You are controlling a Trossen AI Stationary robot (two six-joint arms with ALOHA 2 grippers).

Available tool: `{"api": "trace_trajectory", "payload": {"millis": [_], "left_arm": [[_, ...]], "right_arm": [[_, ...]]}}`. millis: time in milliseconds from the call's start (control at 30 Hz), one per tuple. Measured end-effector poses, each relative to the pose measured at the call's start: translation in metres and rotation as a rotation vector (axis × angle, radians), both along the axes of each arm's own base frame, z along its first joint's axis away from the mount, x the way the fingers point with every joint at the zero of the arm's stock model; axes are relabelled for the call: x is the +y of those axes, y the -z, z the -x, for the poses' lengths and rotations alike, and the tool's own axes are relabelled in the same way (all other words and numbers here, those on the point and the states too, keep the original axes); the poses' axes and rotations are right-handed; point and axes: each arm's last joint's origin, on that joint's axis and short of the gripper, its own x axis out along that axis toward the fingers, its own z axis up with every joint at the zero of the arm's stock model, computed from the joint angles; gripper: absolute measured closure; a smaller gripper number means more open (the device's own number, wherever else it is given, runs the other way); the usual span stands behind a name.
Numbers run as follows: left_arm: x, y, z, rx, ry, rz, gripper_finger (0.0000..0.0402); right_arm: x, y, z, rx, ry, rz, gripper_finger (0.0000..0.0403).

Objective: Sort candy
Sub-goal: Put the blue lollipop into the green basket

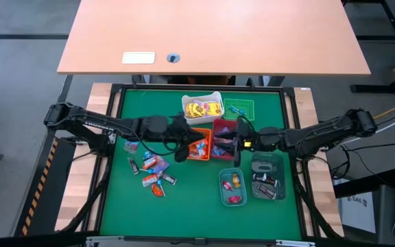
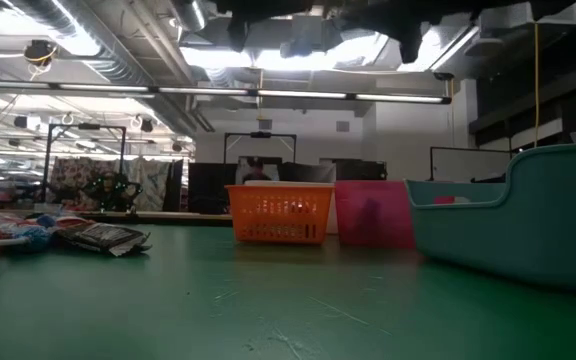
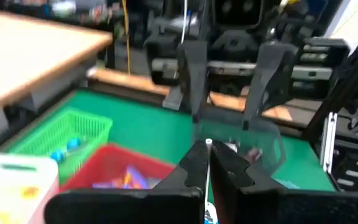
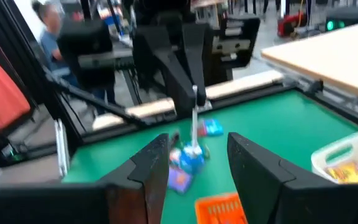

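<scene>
The right wrist view shows the left gripper (image 4: 194, 99) clenching a candy (image 4: 192, 152), hanging vertically; right gripper (image 4: 194, 163) released.

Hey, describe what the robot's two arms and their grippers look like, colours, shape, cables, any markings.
Both arms are dark, nearly black, jointed and slender, with dark cables trailing off their bases. The right arm carries a small yellow-green mark near its wrist. The left gripper and right gripper each have two flat, tapering dark fingers. No other markings are legible.
</scene>
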Motion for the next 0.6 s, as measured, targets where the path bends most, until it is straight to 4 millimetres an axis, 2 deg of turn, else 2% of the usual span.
{"api": "trace_trajectory", "payload": {"millis": [133, 600], "left_arm": [[-0.001, -0.007, -0.001, -0.067, 0.012, -0.048, 0.0401], [-0.003, -0.009, -0.001, -0.082, 0.028, -0.067, 0.0401]], "right_arm": [[0.001, -0.001, -0.007, -0.066, 0.000, -0.013, 0.0240], [0.002, 0.016, -0.035, -0.116, 0.028, -0.011, 0.0240]]}}
